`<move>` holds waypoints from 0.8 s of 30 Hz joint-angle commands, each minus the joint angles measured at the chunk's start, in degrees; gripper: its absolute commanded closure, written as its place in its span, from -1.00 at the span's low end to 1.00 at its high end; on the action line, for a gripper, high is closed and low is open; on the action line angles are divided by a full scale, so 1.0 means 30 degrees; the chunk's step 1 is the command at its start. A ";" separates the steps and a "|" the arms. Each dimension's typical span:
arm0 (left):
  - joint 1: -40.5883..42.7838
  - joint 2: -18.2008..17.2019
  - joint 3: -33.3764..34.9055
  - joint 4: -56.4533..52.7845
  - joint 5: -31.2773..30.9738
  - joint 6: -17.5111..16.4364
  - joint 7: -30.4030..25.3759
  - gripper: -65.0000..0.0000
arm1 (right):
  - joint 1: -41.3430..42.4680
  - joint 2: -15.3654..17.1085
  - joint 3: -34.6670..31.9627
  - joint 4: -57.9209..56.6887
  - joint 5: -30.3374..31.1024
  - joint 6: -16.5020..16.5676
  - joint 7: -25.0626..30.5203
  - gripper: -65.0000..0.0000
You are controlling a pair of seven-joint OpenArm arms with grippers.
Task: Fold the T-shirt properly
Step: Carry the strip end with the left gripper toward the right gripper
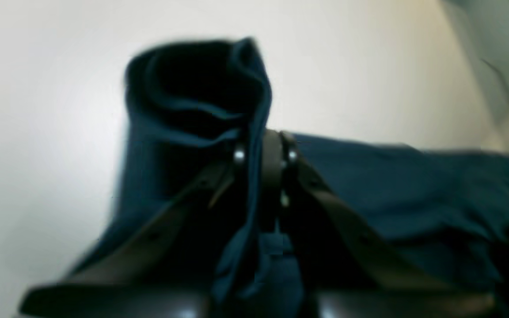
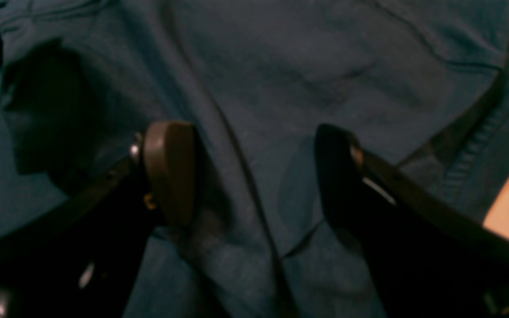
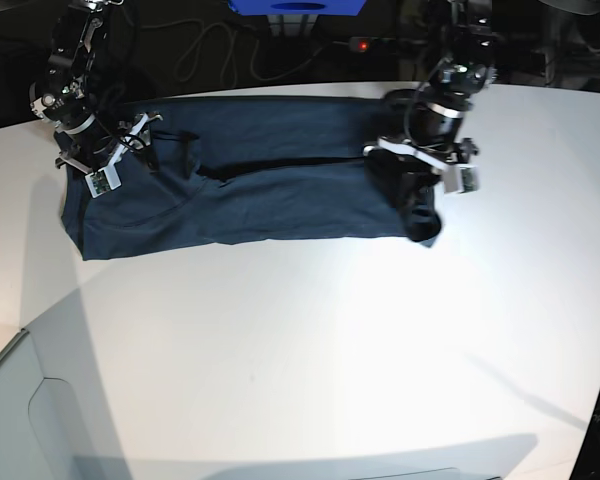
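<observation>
The dark navy T-shirt [image 3: 250, 195] lies as a long flattened band across the far part of the white table [image 3: 310, 340]. My left gripper [image 1: 265, 150] is shut on a bunch of fabric at the shirt's right end and holds it lifted; a rolled fold [image 1: 197, 92] stands up beyond the fingertips. In the base view this gripper [image 3: 408, 185] is over that end, with cloth hanging below it. My right gripper [image 2: 254, 176] is open, with one finger on each side of a crease, just above the shirt's left end; it also shows in the base view [image 3: 140, 150].
A blue box [image 3: 295, 6], cables [image 3: 205, 50] and a red light [image 3: 360, 45] sit behind the table's far edge. A grey surface [image 3: 25, 410] adjoins the table at the front left corner.
</observation>
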 commanded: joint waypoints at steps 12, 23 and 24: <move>-0.2352 0.2081 0.5366 -0.1122 0.4860 -0.0090 -0.0502 1.00 | 0.0075 0.0211 0.0067 0.0284 0.0262 0.0299 0.0343 -0.24; -0.4403 0.3312 0.7564 -0.4404 0.6149 -0.0090 -0.0502 1.00 | 0.0075 0.0241 0.0067 0.0284 0.0262 0.0299 0.0343 -0.24; -0.4491 0.3312 0.7769 -0.4580 0.6149 -0.0090 -0.0502 1.00 | 0.0075 0.0241 0.0067 0.0284 0.0262 0.0299 0.0343 -0.24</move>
